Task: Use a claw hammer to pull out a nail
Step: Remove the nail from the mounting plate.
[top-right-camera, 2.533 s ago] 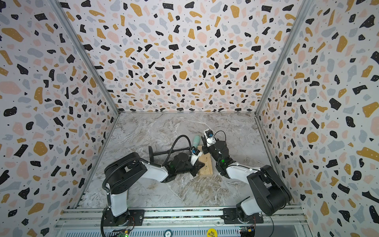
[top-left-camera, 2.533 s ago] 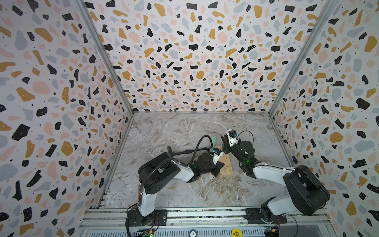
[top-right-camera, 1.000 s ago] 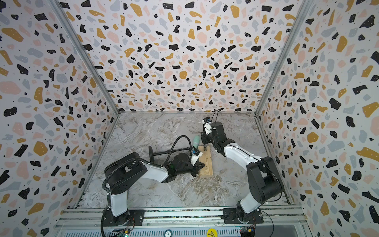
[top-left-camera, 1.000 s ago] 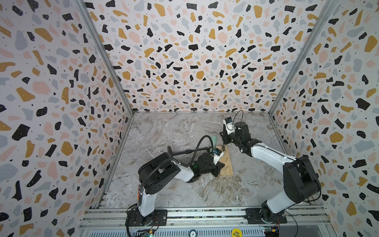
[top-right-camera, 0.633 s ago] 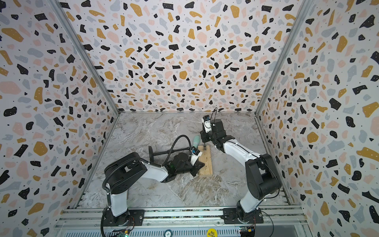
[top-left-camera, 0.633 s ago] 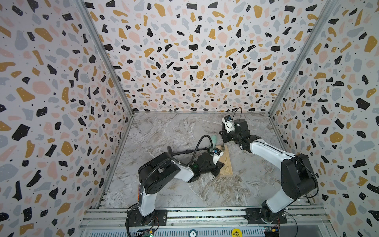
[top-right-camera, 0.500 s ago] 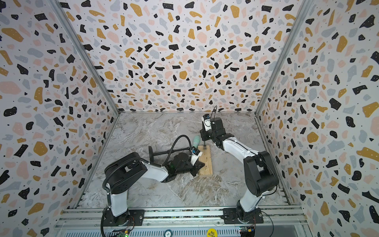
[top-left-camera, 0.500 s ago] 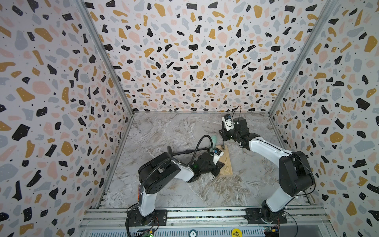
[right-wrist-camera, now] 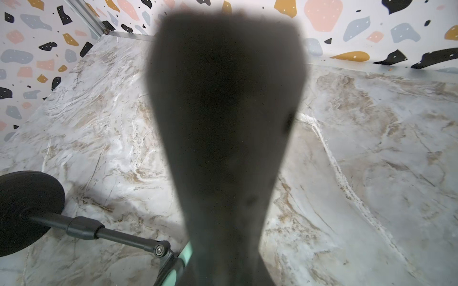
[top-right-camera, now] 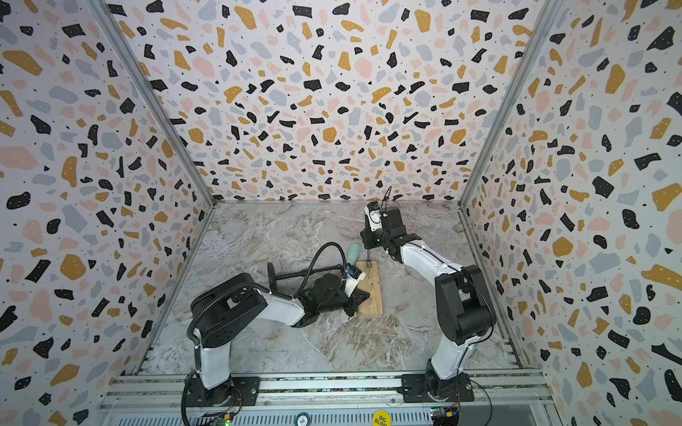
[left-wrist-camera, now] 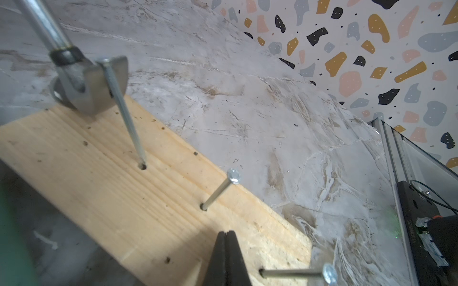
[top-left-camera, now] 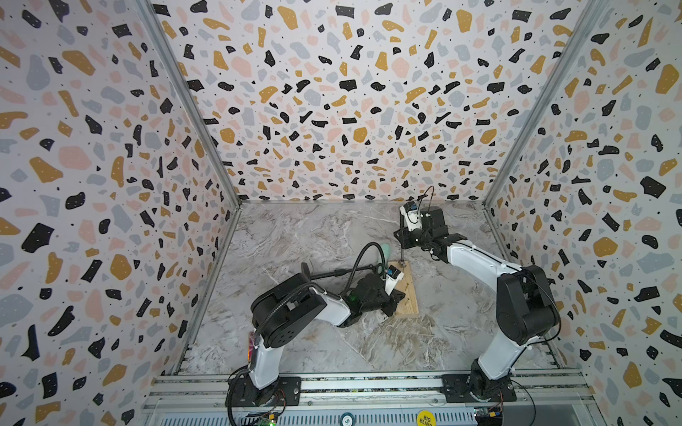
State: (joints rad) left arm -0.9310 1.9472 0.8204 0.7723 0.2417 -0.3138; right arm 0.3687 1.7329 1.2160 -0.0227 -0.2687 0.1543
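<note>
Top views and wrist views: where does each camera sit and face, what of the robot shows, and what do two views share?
Top views: above the front rail, looking down toward the back wall; left arm, right arm show.
Left wrist: on the left arm, looking past the shut left gripper over the wooden block to the claw hammer.
Right wrist: on the right arm, facing the floor; a blurred dark shape fills the middle.
Shared: top views and left wrist show block, hammer.

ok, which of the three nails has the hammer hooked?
The nail at the wooden block's far end: its head sits in the claw hammer's fork, tip just at its hole. The middle nail and the near-end nail stand free of it.
</note>
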